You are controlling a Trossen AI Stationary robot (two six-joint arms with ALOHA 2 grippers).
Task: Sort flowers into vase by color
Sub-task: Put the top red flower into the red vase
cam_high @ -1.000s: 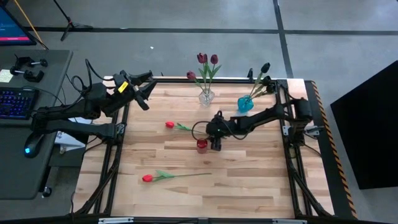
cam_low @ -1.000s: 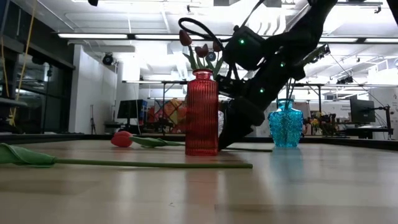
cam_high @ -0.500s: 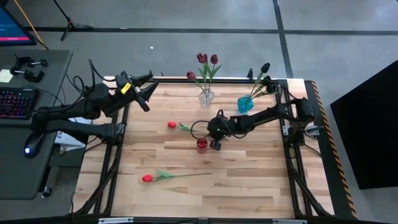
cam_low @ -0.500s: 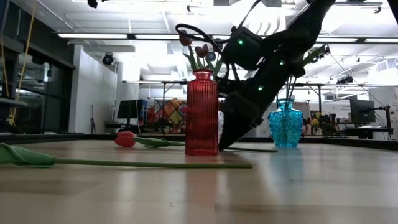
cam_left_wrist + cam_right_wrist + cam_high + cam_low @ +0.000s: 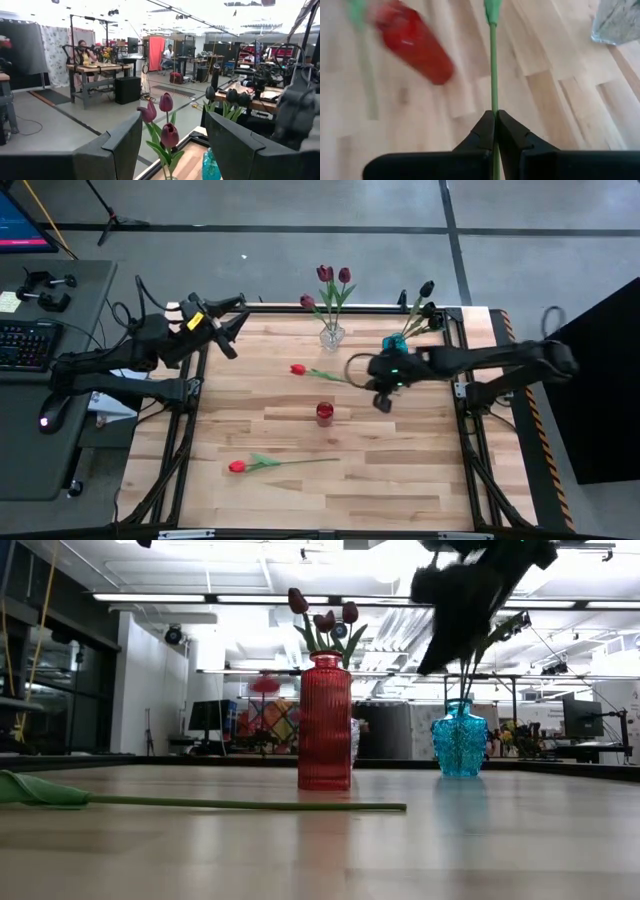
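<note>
My right gripper (image 5: 378,390) is shut on the stem of a red tulip (image 5: 297,369), which hangs over the table's middle just beyond a red vase (image 5: 324,413). A second red tulip (image 5: 237,466) lies flat on the near part of the table. At the far edge, a clear vase (image 5: 332,335) holds maroon tulips (image 5: 333,276) and a blue vase (image 5: 394,347) holds dark ones (image 5: 425,288). My left gripper (image 5: 232,335) hovers open at the far left corner, touching nothing. My right gripper pinches the thin green stem (image 5: 493,102) of the red tulip between its two fingertips (image 5: 485,127), near the end away from the head. The fingers slant down from the table's right side, roughly in line with the stem. The tulip is lifted clear, head toward the table's left.
The red vase (image 5: 324,720) stands alone at the table's middle, and the lying tulip's stem (image 5: 250,804) stretches across the near side. The right arm (image 5: 295,100) shows in the left wrist view. A desk with a keyboard (image 5: 25,345) stands left of the table.
My right gripper has taken hold of the red tulip's stem beside the red vase, then risen and drawn back toward the table's right edge. The tulip, which lay on the table, is lifted clear and its head has moved right.
</note>
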